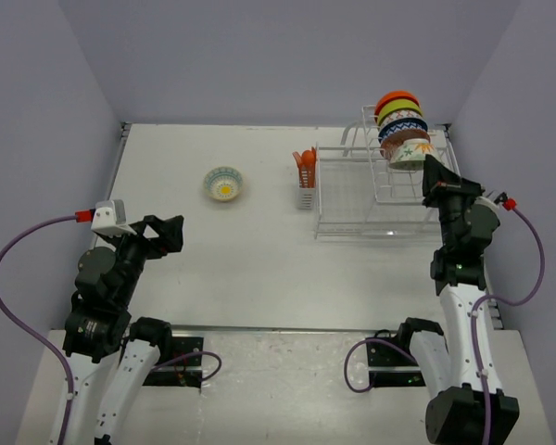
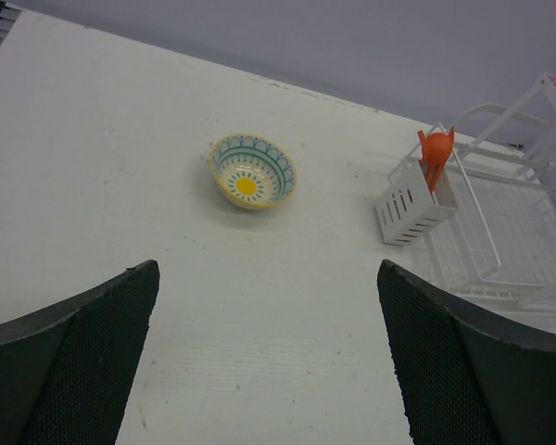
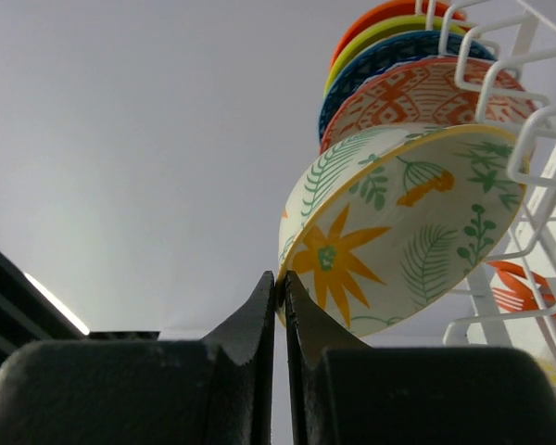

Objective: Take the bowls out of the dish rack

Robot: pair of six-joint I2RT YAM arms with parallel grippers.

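White table [image 1: 259, 269], lavender walls [image 1: 259, 56].

Top view:
- Rack [image 1: 375, 232] at far right. Its tall section holds five bowls on edge, far to near: orange bowl [image 1: 396, 97], green bowl [image 1: 398, 109], blue bowl [image 1: 402, 124], red bowl [image 1: 406, 139], leaf bowl [image 1: 410, 155].
- Holder [image 1: 305, 195] on the rack's left side, orange utensils [image 1: 304, 162] in it.
- Sun bowl [image 1: 224, 184] upright on the table, left of the rack, well apart.
- Left gripper [image 1: 167, 232] at near left.
- Right gripper [image 1: 433, 169] at the leaf bowl.

Left wrist view:
- Fingers spread wide above the table.
- Sun bowl far ahead, its yellow centre showing.

Right wrist view:
- Fingers pressed together, tips against the leaf bowl's lower edge.
- Whether they pinch its rim cannot be told.
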